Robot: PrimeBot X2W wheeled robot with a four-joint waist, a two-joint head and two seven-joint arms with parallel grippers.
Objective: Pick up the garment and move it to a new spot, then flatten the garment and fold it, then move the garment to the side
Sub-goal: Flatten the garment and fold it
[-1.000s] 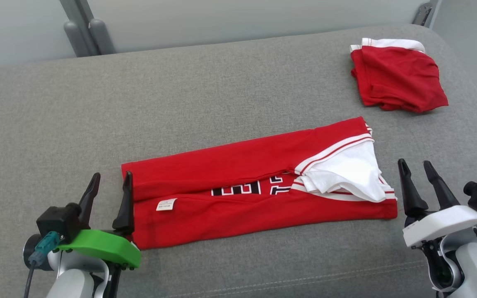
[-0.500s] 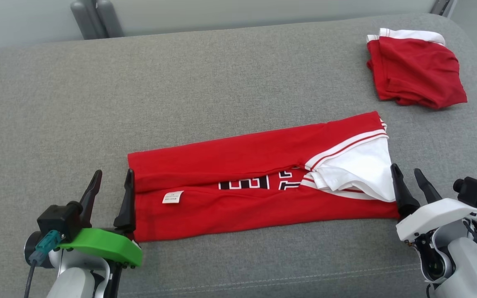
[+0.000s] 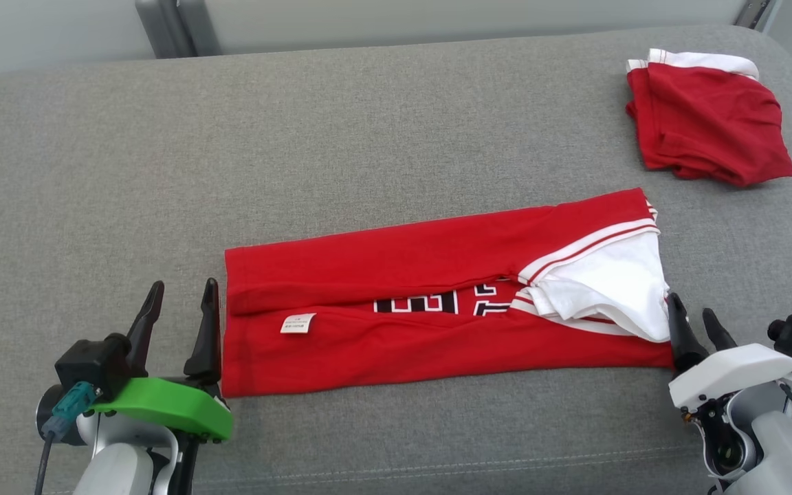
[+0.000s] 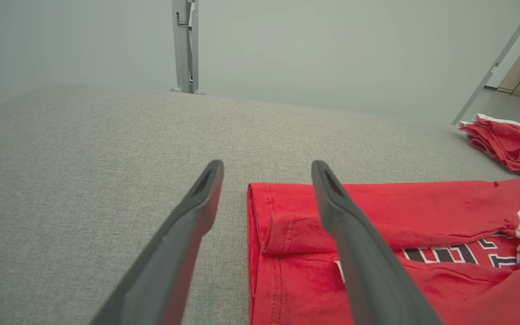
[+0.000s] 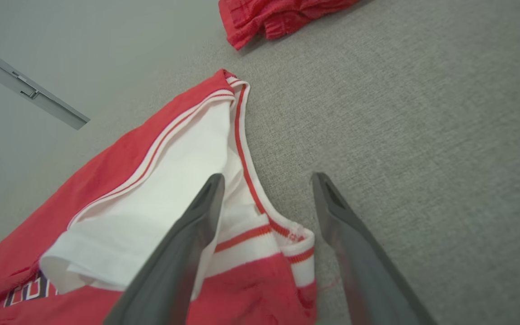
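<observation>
The garment [image 3: 403,289] is a red shirt with white striped trim and black lettering, folded into a long band across the grey cushion [image 3: 368,137]. My left gripper [image 3: 179,309] stands open at the band's left end; its right finger rises over the red hem [image 4: 264,216] in the left wrist view. At the white-trimmed right end, my right gripper [image 3: 693,322] is open, and in the right wrist view one finger [image 5: 188,239] lies over the white sleeve [image 5: 174,180] while the other stands over bare cushion. Nothing is held.
A second red garment [image 3: 705,120] lies crumpled at the cushion's far right corner, also seen as red cloth [image 5: 282,16] at the top of the right wrist view. Grey metal posts [image 3: 166,27] stand behind the cushion's back edge.
The head camera has shifted, so the whole scene slid rightward in view. My right gripper has moved in toward the garment's white-trimmed end; the left gripper stays beside the hem.
</observation>
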